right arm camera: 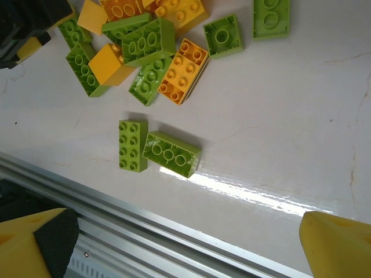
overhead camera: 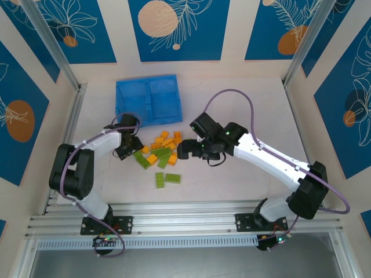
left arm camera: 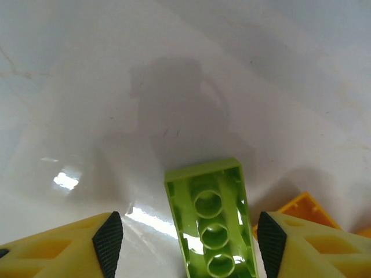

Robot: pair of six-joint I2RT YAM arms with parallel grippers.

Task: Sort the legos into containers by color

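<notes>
The legos are lime green and orange-yellow bricks heaped in a pile (overhead camera: 159, 152) mid-table, with two green ones (overhead camera: 167, 179) lying apart nearer the arms. The containers, two compartments of a blue tray (overhead camera: 133, 98), stand beyond the pile and hold no bricks. My left gripper (overhead camera: 128, 152) is down at the pile's left edge. An upside-down green brick (left arm camera: 211, 220) lies between its fingers, with a gap on the left side; the gripper (left arm camera: 190, 242) is closing. My right gripper (overhead camera: 183, 149) hovers open at the pile's right edge, nothing between its fingers (right arm camera: 55, 243).
An orange brick (left arm camera: 301, 208) lies just beside my left gripper's right finger. An aluminium rail (right arm camera: 145, 220) runs along the table's near edge, close to the two separate green bricks (right arm camera: 133, 145). Panel walls close in the table's sides and back.
</notes>
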